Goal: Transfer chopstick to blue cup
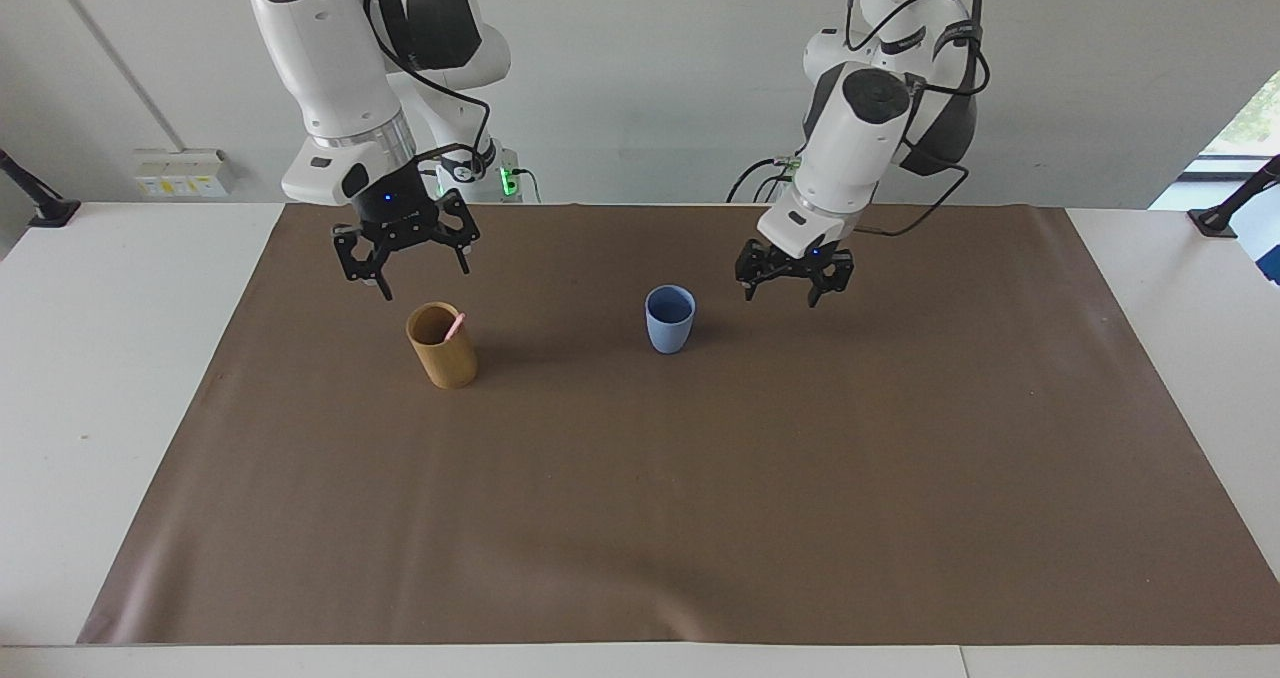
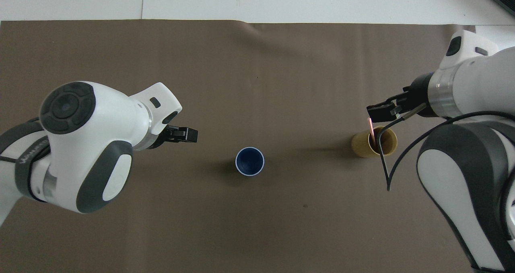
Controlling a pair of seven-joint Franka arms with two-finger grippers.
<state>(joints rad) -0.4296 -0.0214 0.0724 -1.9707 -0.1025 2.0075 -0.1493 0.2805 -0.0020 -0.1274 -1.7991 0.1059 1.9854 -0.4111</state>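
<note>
1. Right gripper [image 1: 405,265] hangs open and empty over the mat [image 1: 640,518], just above the tan cup [image 1: 442,346].
2. Left gripper [image 1: 794,280] is open and empty too, at about 2 o'clock from the blue cup [image 1: 669,319] in the facing view.
3. Chopstick [image 1: 455,326] stands in the tan cup (only its pink tip shows), well apart from the blue cup, which stands upright.

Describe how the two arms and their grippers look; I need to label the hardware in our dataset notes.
Both arms have glossy white rounded shells with dark grey joint caps and bands. Loose black cables loop along them. The left gripper and the right gripper are black two-finger units with outer links, each showing a small blue light. The right arm has a metallic silver wrist ring.
</note>
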